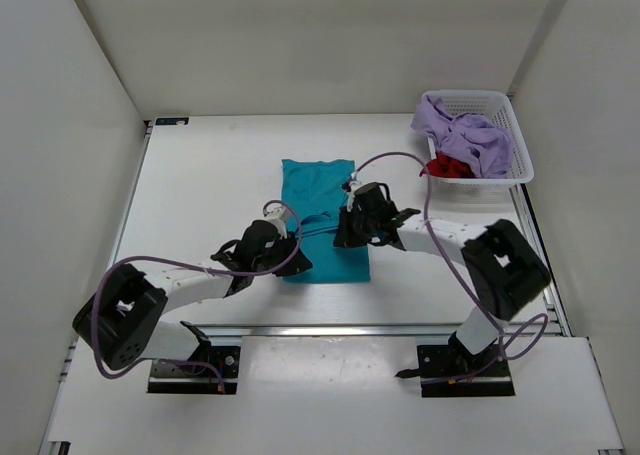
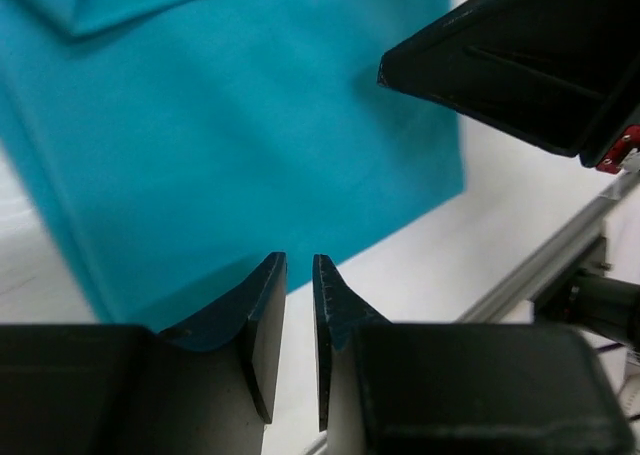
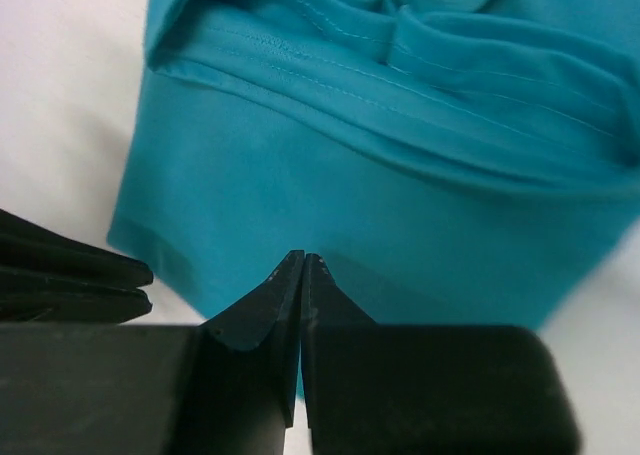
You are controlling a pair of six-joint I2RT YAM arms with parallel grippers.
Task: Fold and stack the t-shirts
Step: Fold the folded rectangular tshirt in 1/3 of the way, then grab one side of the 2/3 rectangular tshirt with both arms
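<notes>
The teal t-shirt (image 1: 315,190) lies folded into a narrow strip at the table's middle, with creased folds (image 3: 400,65) across it. My left gripper (image 1: 297,263) hovers low at the shirt's near left corner (image 2: 250,125). In its wrist view this gripper (image 2: 300,260) has its jaws a narrow gap apart, with only bare table between them. My right gripper (image 1: 343,237) is over the shirt's near right part, and its wrist view shows it (image 3: 303,257) shut above the cloth, holding nothing. The lavender t-shirt (image 1: 465,135) and the red t-shirt (image 1: 450,167) sit crumpled in the basket.
The white mesh basket (image 1: 500,100) stands at the back right corner. White walls close in the table (image 1: 200,195) on three sides. An aluminium rail (image 2: 560,265) runs along the near edge. The two grippers are close together; the right one (image 2: 520,65) shows in the left wrist view.
</notes>
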